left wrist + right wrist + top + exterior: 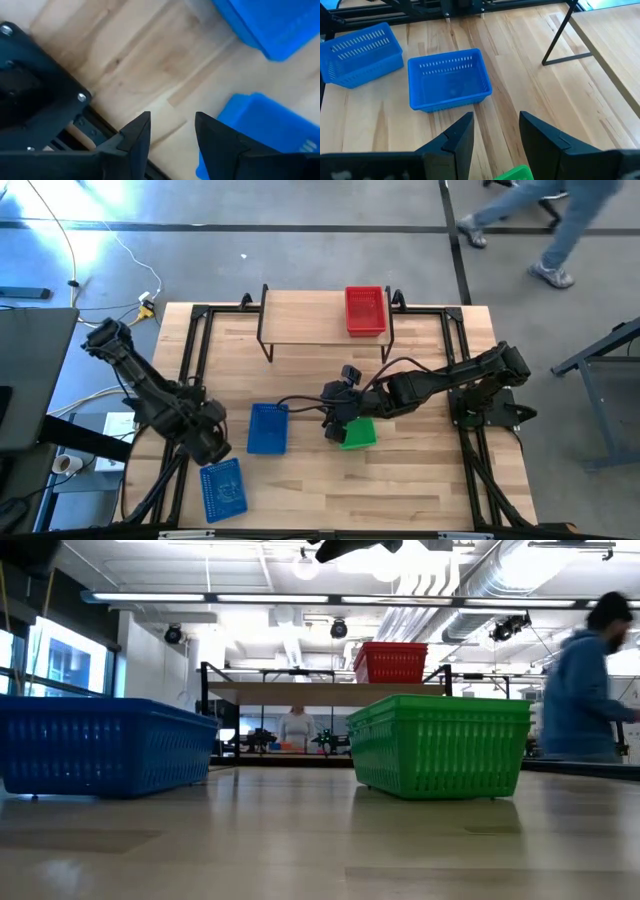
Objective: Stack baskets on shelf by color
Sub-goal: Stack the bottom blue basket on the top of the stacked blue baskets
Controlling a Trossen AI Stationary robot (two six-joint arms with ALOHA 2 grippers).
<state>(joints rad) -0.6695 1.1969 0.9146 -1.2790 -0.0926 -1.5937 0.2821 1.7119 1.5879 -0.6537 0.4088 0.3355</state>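
Observation:
One red basket [365,310] stands on the right end of the shelf [310,320]; it also shows in the low view [390,662]. A green basket [360,434] rests on the tabletop at the middle. Two blue baskets lie on the table, one [267,428] left of centre and one [223,488] near the front left. My right gripper [496,135] is open, high above the green basket's [516,174] left end, touching nothing. My left gripper [172,135] is open over bare table between the left rail and the blue baskets [265,130].
The shelf's black legs [560,35] stand on the far part of the table. Black frame rails [195,350] run along the table's left and right edges. A person [585,680] walks beyond the table at the right. Bare wood [420,490] lies at the front right.

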